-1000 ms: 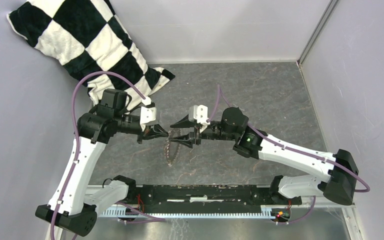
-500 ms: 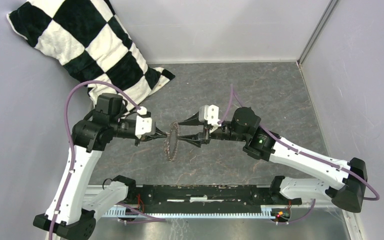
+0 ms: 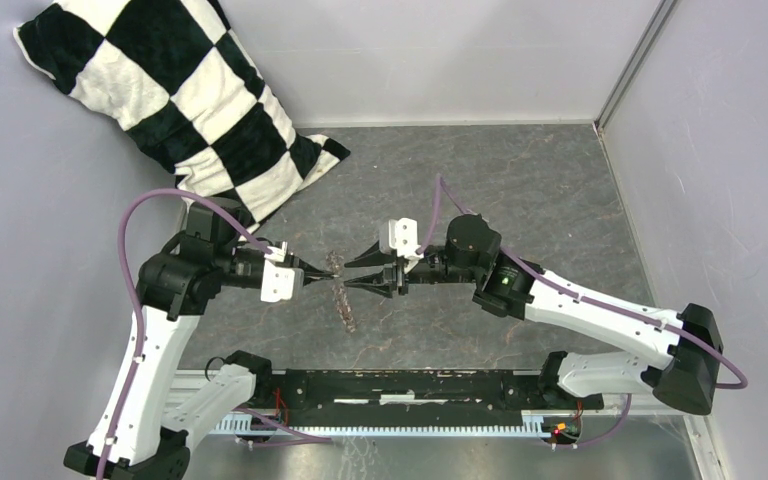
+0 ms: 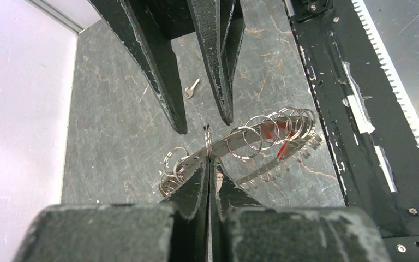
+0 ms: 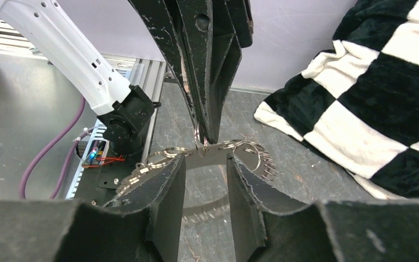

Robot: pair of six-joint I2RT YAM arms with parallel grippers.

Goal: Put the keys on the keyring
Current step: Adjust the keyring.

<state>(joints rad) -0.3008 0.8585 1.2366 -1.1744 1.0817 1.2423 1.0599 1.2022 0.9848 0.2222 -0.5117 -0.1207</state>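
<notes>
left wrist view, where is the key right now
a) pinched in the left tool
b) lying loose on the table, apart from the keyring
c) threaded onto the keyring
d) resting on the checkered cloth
b: the key lies alone on the grey table, well apart from the keyring. The left tool is pinching one of that keyring's rings, not the key.

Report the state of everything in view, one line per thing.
left gripper: shut, pinching one ring of the keyring.
keyring: held up above the table, edge-on in the top view.
right gripper: open, fingers apart at the keyring.
key: lying loose on the table, not on the keyring.
checkered cushion: slumped in the far left corner.
</notes>
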